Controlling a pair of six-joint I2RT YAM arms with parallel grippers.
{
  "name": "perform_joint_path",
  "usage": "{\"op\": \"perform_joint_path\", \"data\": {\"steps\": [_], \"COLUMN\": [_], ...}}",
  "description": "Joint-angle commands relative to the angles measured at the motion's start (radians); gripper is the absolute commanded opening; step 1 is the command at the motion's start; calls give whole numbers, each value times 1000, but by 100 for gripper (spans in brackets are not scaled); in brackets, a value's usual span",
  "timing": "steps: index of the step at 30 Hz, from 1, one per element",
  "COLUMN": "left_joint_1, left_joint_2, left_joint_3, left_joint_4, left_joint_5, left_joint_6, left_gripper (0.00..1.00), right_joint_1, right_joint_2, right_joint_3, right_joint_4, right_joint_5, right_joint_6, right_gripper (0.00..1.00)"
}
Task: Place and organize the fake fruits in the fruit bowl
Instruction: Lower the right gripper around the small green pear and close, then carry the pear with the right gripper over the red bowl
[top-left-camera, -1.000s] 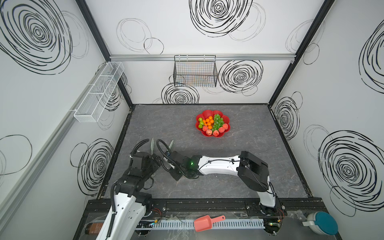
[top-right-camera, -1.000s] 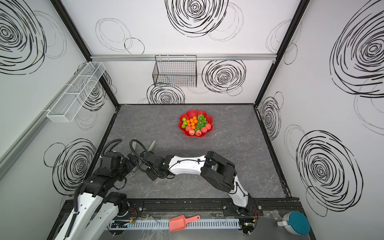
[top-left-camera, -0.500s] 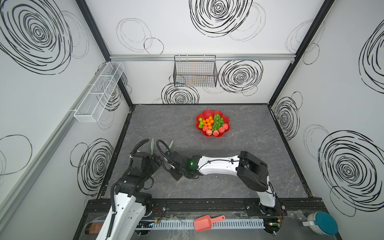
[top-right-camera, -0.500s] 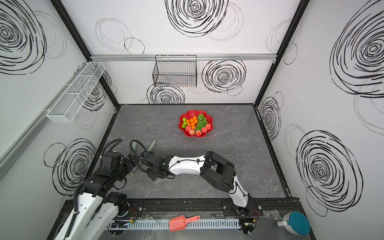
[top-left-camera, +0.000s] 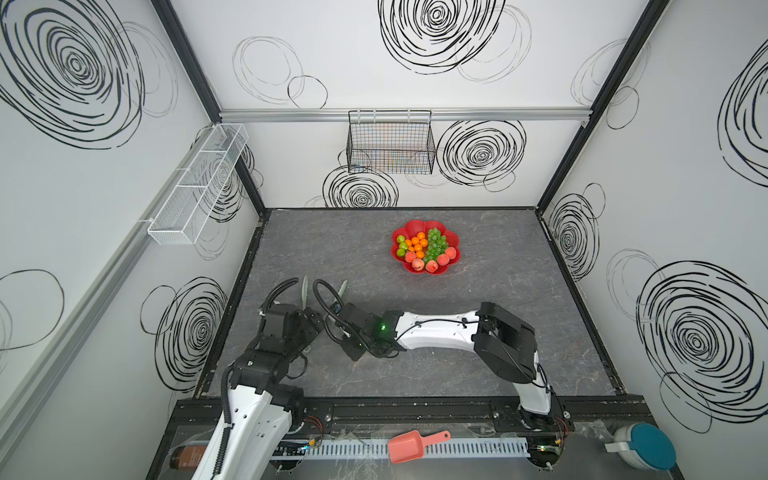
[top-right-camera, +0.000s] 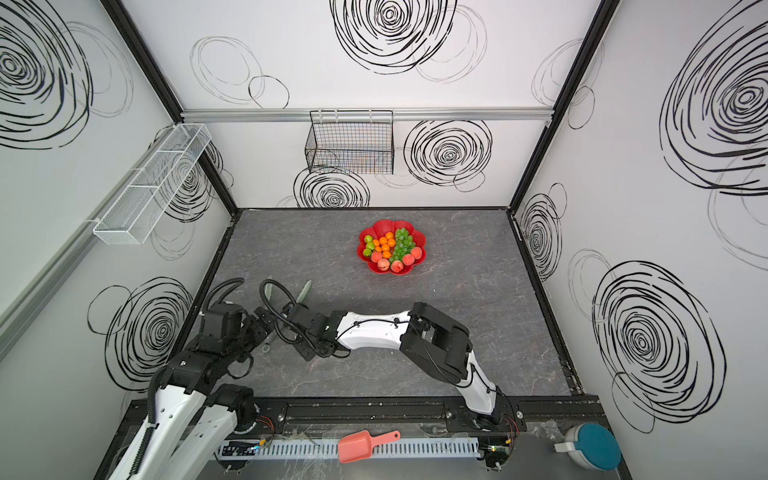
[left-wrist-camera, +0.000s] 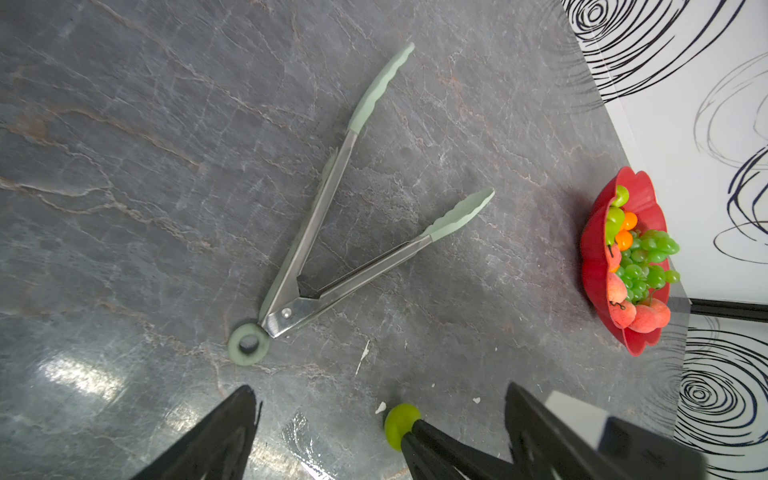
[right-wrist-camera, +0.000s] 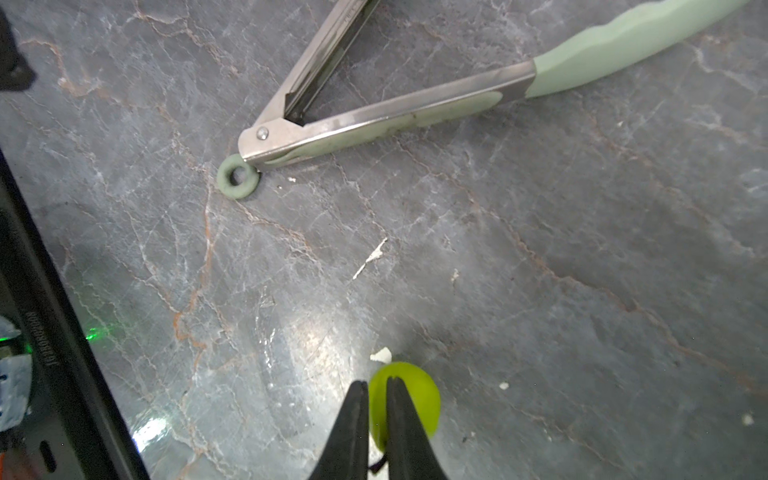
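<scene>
The red flower-shaped fruit bowl (top-left-camera: 415, 226) (top-right-camera: 382, 226) (left-wrist-camera: 640, 187) stands toward the back of the table. It holds green grapes (top-left-camera: 436, 245), oranges (top-left-camera: 417, 245), peaches (top-left-camera: 432, 264) and pears (top-left-camera: 401, 245). One green pear (right-wrist-camera: 415, 395) (left-wrist-camera: 399, 417) lies on the table at the front left. My right gripper (right-wrist-camera: 376, 384) is over it with the jaws almost together, and the dark stem shows between them. My left gripper (left-wrist-camera: 380, 387) hangs open just beside that pear, holding nothing. In both top views the arms hide this pear.
Mint-and-steel tongs (left-wrist-camera: 316, 232) (right-wrist-camera: 374, 116) (top-left-camera: 343, 286) lie spread open on the table just beyond both grippers. A black wire basket (top-left-camera: 390, 145) hangs on the back wall and a white mesh rack (top-left-camera: 195, 187) on the left wall. A salmon-pink scoop (top-left-camera: 409, 446) lies off the front edge.
The right gripper's jaws have drawn together over the pear. Both arms stay where they were in the top views.
</scene>
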Motion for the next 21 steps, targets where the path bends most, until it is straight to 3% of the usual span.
{"op": "perform_joint_path", "data": {"steps": [1, 10, 21], "left_joint_1": [-6, -9, -76], "left_joint_2": [3, 6, 81], "left_joint_3": [0, 7, -17], "left_joint_4": [29, 53, 270], "left_joint_5": [-7, 20, 158], "left_joint_6": [-5, 33, 64], "left_gripper": [96, 96, 96], "right_joint_1": [1, -26, -128], "right_joint_2": [14, -55, -211], "right_joint_3": [17, 1, -53], "right_joint_4": [-24, -2, 11], "right_joint_5": [24, -12, -51], "right_joint_6": [13, 43, 84], "right_gripper": [11, 6, 4]}}
